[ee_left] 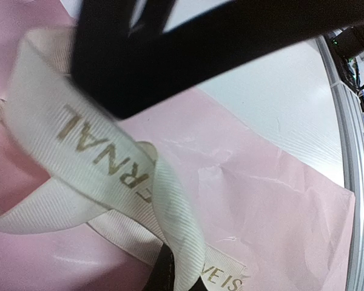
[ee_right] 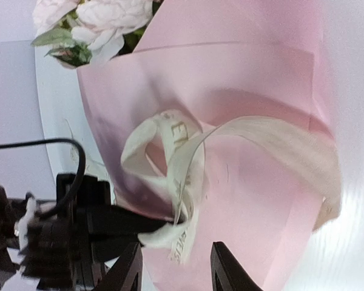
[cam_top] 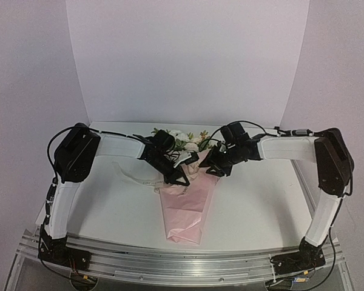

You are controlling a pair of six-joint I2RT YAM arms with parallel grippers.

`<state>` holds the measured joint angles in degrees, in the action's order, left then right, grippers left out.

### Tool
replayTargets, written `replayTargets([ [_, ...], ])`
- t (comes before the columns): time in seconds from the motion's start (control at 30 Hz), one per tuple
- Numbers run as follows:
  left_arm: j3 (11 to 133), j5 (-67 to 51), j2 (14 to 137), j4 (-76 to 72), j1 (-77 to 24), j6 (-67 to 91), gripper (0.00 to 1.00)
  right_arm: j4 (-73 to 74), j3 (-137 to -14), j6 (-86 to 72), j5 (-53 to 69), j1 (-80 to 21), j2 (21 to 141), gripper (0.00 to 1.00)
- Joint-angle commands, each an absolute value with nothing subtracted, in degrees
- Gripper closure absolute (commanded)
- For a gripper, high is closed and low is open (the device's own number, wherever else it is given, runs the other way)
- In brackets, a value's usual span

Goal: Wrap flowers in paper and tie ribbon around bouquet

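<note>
- The bouquet [cam_top: 188, 206] lies flat in the middle of the white tabletop [cam_top: 109, 209]. Its narrow end points toward the arm bases and its wide end toward the back wall.
- The flowers [ee_right: 97, 18], pale pink and white with some green leaves, come out of the wide end of the cone.
- The paper [ee_right: 261, 79] is light pink and is folded over itself around the stems. The stems themselves are hidden.
- The ribbon [ee_left: 91, 139], cream with gold letters, lies across the upper part of the cone. On top of the paper it makes a loose loop, and one long band runs over the cone to its other edge. I cannot tell if the loop is a real knot.
- The left claw [cam_top: 177, 177] is over the middle of the cone. Its fingers are together, clamped on the ribbon just beside the loop.
- The right claw [ee_right: 177, 254] is over the right part of the cone with its fingers apart. A short lettered end of the ribbon lies near the gap between them, but the fingers do not press it.
- Both arms reach inward from the sides, and the two claws are near each other above the upper part of the cone.
</note>
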<state>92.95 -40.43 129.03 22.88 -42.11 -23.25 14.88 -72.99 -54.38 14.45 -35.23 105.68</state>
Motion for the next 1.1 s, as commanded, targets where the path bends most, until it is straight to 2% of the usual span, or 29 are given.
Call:
replayTargets([
  [0.0, 93.01, -39.53, 128.14, 22.04, -42.84, -25.56, 1.00, 28.95, -78.80, -45.23, 19.88, -31.85, 102.02, 0.58],
  [0.13, 92.79, -39.36, 128.10, 22.01, -42.90, -25.85, 1.00, 31.37, -87.21, -41.41, 16.66, -29.32, 104.85, 0.55],
  [0.27, 93.04, -38.76, 128.07, 22.18, -42.86, -26.06, 1.00, 31.86, -94.66, -39.12, 18.46, -29.29, 113.61, 0.51],
  [0.57, 93.13, -38.80, 128.40, 22.13, -42.90, -25.23, 1.00, 27.94, -98.44, -40.75, 23.77, -29.58, 123.10, 0.50],
  [1.07, 94.79, -38.25, 129.22, 23.38, -42.89, -26.19, 1.00, 26.79, -99.35, -41.01, 22.56, -31.58, 126.65, 0.57],
])
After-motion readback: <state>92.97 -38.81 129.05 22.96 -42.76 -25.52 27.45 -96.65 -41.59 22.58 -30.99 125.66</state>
